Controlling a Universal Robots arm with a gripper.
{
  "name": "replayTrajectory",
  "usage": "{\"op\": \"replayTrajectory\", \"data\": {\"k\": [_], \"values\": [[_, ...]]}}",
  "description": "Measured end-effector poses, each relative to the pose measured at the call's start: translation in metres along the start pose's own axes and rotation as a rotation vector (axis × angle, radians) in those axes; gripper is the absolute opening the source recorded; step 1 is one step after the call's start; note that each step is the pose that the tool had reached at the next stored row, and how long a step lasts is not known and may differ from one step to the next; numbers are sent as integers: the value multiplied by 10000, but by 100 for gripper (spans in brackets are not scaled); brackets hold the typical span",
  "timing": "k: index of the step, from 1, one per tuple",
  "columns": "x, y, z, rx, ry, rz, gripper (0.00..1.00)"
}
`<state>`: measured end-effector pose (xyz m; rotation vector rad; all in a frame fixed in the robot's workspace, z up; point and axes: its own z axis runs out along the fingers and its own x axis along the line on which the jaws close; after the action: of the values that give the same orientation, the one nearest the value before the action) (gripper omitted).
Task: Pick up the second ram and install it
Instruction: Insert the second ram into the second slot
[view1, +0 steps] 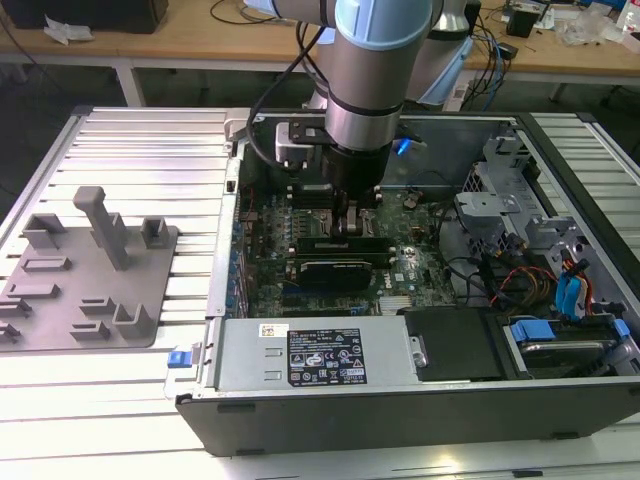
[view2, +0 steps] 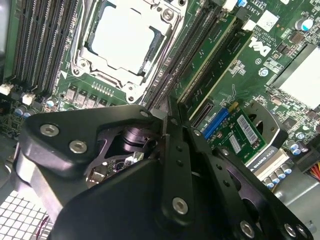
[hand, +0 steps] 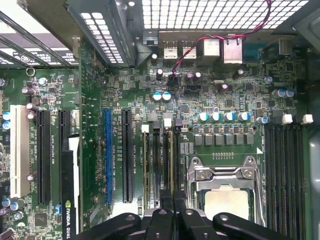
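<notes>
Gripper (hand: 172, 220) fingers stand narrow, almost together, low over the memory slots (hand: 159, 160). I cannot see the second ram; probably it is pinched there. I judge this the insertion step, which calls for straight alignment and a firm press. In the exterior view, the gray holder (view1: 90, 270) sits at 9 o'clock, well apart.

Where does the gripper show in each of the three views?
Exterior view: gripper down inside the open computer case, over the motherboard.
First wrist view: gripper over the memory slots, beside the CPU socket.
Second wrist view: gripper beside the same CPU socket.
Shared landmark: the CPU socket, in both wrist views.
</notes>
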<state>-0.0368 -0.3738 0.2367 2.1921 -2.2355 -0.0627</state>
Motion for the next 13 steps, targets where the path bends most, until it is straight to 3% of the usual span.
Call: {"op": "replayTrajectory", "data": {"k": [13], "values": [[3, 5, 14, -1, 1, 1, 9]]}}
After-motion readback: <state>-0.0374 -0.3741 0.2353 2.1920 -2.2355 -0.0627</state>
